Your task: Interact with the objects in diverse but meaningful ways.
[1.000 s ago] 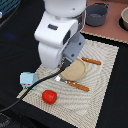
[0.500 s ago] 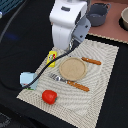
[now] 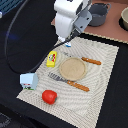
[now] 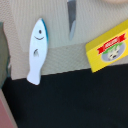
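A dark desk point(image 3: 107, 107) carries a pale woven mat point(image 3: 102, 75) laid out like a place setting, with a brown ledge along the far side.

Going from the exterior view's left: the carton point(image 3: 29, 80) stands upright at the mat's near-left edge, and the tomato point(image 3: 49, 96) sits just beside it toward the right, on the mat. The yellow packet point(image 3: 51, 59) lies flat further back, near the mat's edge. In the middle is a round plate point(image 3: 73, 69) with a fork point(image 3: 68, 81) on its near side and a knife point(image 3: 91, 61) on its far side, set as cutlery would be for a meal. A grey pot point(image 3: 97, 14) stands on the ledge, and part of a bowl point(image 3: 123, 19) shows at the far right.

The arm point(image 3: 70, 17) hangs over the mat's back-left corner. The wrist view looks straight down on a white fish-shaped piece with a blue edge point(image 4: 36, 51), lying flat on the mat near its border, with the packet point(image 4: 109, 52) near it and also on the mat. In the exterior view the fish is only a small bluish patch under the arm.

The pincer itself is hidden in both views, so I cannot tell how wide it stands or whether it holds anything. The fish lies free on the mat, so it is probably the next item to be picked up.
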Robot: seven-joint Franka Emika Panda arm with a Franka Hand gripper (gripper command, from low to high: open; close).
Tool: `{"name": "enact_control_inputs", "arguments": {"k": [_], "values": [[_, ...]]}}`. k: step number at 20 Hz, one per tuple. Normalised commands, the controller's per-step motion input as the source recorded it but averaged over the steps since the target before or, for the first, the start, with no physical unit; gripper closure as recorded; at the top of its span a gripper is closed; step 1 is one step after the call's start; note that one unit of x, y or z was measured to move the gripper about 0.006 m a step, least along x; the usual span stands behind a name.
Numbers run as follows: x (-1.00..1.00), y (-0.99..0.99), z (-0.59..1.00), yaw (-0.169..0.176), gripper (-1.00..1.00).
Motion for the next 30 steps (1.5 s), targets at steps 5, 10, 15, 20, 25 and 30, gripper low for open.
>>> {"name": "enact_control_inputs", "arguments": {"k": [5, 10, 15, 20, 25, 30], "values": [[-0.71, 0.49, -0.29, -0.072, -1.0], [-0.6, 0.43, -0.29, -0.062, -1.0], [-0.35, 0.21, -0.34, -0.029, -1.0], [-0.27, 0.15, -0.43, -0.016, -1.0], [-0.25, 0.1, -0.51, -0.005, -1.0], [-0.31, 0.17, -0.53, 0.0, -1.0]]}}
